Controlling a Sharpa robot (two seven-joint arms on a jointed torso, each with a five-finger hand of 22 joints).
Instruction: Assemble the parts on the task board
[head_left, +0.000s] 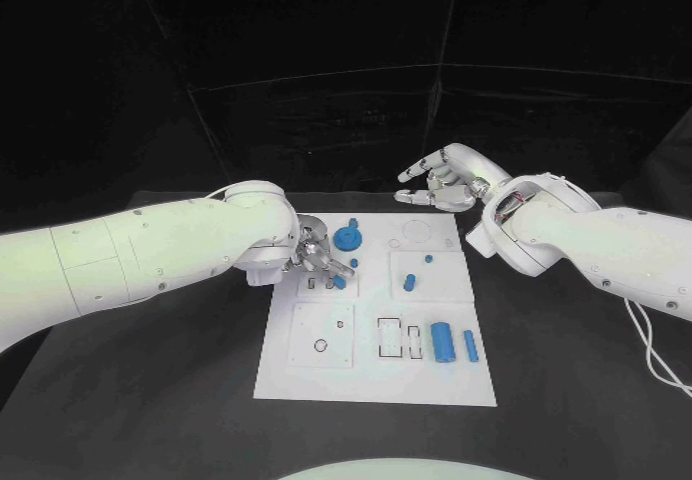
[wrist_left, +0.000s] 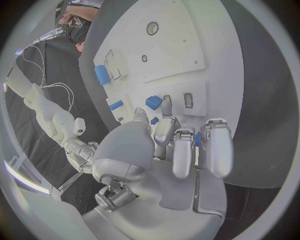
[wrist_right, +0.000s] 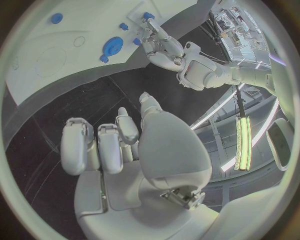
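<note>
Nearest us on the task board, at about five o'clock from its middle, we note a blue cylinder and a slimmer blue peg lying side by side. Farther up, two small blue parts sit near centre. At ten o'clock the left hand hangs over small blue pieces; whether it grips one we cannot tell. A blue round part lies just beyond. Farthest, at one o'clock, the right hand hovers past the board's far edge, fingers curled loosely apart, holding nothing.

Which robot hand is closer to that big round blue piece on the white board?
Left. The left robot hand hovers right beside the round blue piece; the right robot hand hangs beyond the board's far edge.
</note>
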